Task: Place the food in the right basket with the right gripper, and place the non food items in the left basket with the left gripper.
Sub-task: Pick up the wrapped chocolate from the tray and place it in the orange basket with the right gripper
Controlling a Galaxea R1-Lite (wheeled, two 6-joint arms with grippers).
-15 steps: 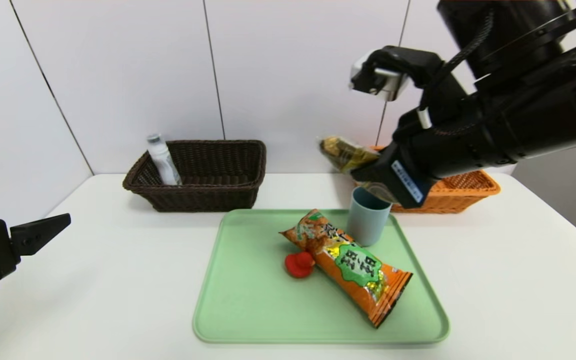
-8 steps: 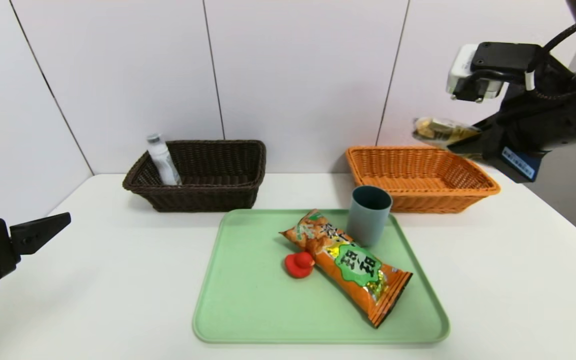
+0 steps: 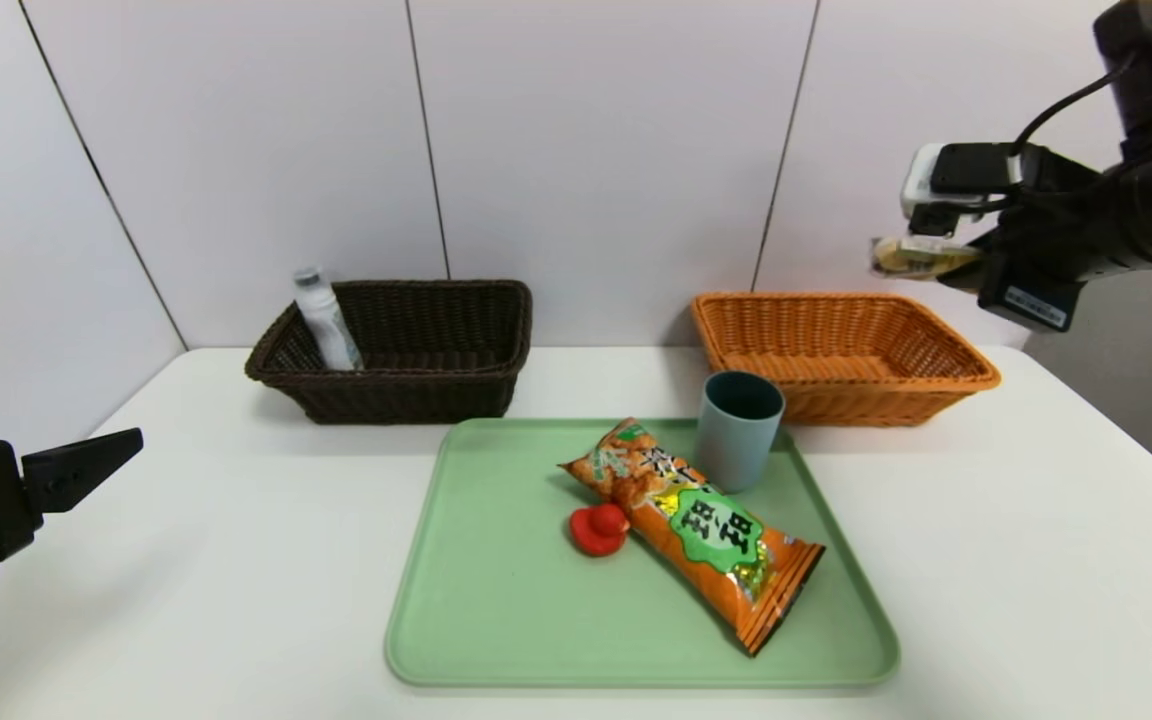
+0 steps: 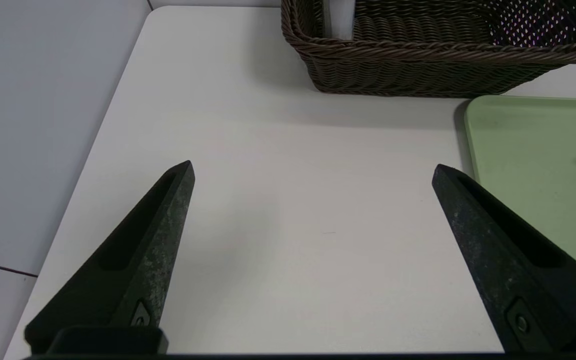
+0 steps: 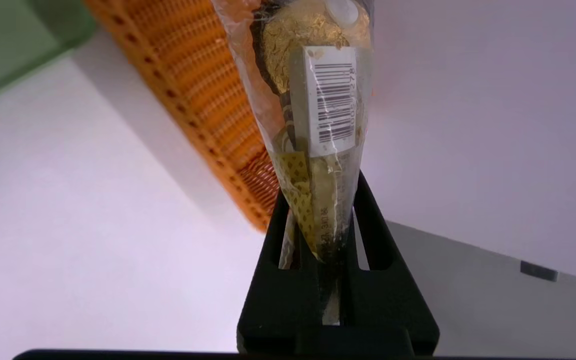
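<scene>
Looking from the head view, the clear-wrapped bar (image 3: 914, 257) is seen clamped in the right gripper (image 3: 948, 268), whose fingers are closed on one end of the wrapper. The bar is held level, high above the far right corner of the orange basket (image 3: 841, 352), not touching it. The right arm is stretched in from the upper right, with the gripper pointed toward the wall and slightly down. The orange snack bag (image 3: 698, 529) is laid slantwise on the green tray (image 3: 496, 600), with the red toy (image 3: 598, 528) touching its side and the blue-grey cup (image 3: 738, 430) stood upright at the tray's far edge, just beside the bag's end. The clear bottle (image 3: 325, 320) is leaned in the left corner of the dark brown basket (image 3: 436, 355). The left gripper (image 3: 86, 465) is parked in the air at the left edge over the white table (image 3: 236, 560), well apart from everything.

In the left wrist view, the left gripper (image 4: 313, 172) is shown spread wide with nothing between its fingers; the dark brown basket (image 4: 443, 55) and a corner of the tray (image 4: 528, 150) are seen ahead of it.

In the right wrist view, the bar (image 5: 313, 100) is pinched at its narrow end by the right gripper (image 5: 320, 235), gold foil and a barcode label being visible through the wrap. The orange basket's (image 5: 203, 100) side is seen behind and beside the bar.
</scene>
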